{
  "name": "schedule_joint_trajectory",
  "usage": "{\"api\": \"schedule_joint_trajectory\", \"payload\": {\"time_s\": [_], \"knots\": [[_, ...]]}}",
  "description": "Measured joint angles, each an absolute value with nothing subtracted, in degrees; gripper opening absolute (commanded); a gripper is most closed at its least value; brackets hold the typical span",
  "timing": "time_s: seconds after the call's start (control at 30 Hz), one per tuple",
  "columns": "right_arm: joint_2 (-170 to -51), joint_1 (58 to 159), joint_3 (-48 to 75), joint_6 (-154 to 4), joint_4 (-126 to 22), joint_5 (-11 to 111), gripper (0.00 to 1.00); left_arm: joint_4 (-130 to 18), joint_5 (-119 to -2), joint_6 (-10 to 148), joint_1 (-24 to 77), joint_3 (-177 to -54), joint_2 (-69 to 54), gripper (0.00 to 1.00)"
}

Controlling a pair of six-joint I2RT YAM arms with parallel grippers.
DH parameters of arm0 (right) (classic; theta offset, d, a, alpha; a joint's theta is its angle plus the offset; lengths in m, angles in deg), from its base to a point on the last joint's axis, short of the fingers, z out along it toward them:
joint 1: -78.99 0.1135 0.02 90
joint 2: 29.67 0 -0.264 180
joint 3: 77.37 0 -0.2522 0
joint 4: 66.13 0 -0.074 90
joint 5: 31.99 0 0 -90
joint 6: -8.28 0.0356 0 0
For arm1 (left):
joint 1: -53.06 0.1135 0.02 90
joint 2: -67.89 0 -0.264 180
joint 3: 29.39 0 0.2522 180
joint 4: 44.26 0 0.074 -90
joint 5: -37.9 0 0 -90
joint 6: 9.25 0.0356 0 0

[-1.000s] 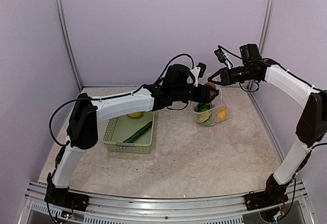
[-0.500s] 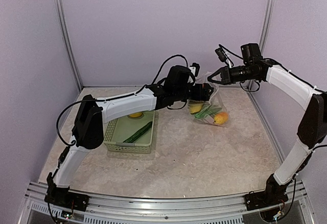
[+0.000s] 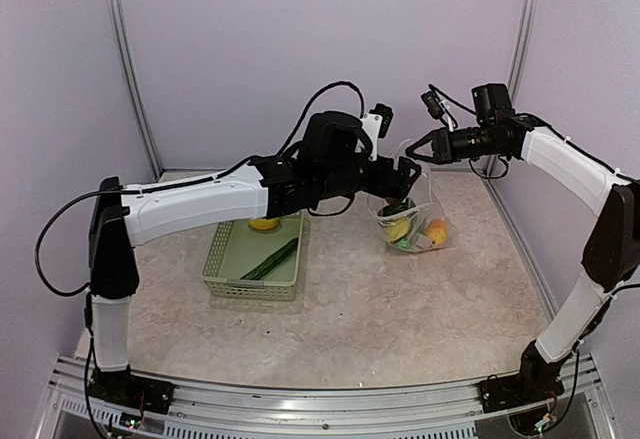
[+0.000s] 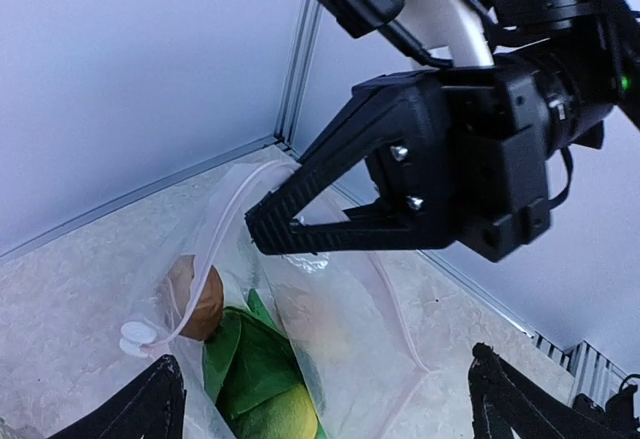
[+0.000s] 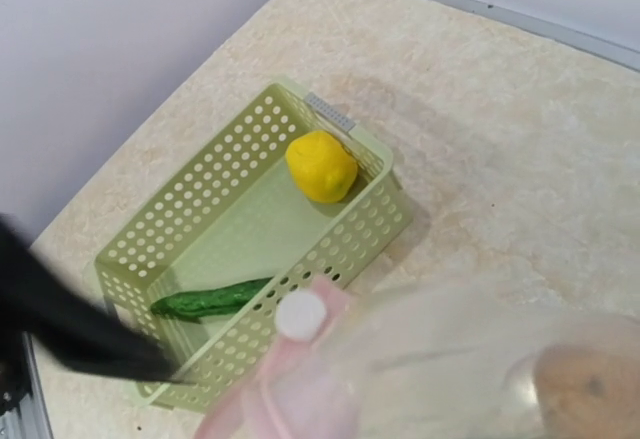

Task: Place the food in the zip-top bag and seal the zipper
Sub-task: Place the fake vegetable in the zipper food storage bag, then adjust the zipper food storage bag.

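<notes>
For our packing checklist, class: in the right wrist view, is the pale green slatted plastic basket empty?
No, a yellow toy lemon and a long green toy cucumber lie inside the basket.

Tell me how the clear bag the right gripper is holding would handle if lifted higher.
Probably floppy: the zip-top bag drapes and creases below the right gripper pinching its mouth. Likely bottom-heavy, since the food bunches at its bottom, so it may swing.

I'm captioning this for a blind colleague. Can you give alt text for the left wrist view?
The right gripper, jaws shut, pinches the mouth edge of the clear zip-top bag. Inside lie a brown piece, a green leafy piece and a yellow lemon; the left gripper is open at the bottom of the frame.
</notes>
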State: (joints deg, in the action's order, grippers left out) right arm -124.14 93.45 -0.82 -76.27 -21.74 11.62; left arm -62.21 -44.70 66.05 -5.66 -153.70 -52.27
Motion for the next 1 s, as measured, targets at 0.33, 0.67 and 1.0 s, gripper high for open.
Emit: {"api": "schedule_joint_trajectory", "payload": {"time_s": [0.33, 0.67, 1.0], "knots": [[-124.1, 93.5, 1.8, -79.0, -24.9, 11.6, 0.0, -66.6, -44.6, 54.3, -4.9, -145.4, -42.5, 0.65], [-123.8, 93.4, 5.2, -80.0, -26.9, 11.6, 0.0, -75.6, -52.0, 41.2, 1.1, -149.8, -52.1, 0.45], [-124.0, 93.4, 4.4, -81.4, -26.4, 14.2, 0.0, -79.8, -57.9, 42.0, 1.7, -157.8, -56.7, 0.0]]}}
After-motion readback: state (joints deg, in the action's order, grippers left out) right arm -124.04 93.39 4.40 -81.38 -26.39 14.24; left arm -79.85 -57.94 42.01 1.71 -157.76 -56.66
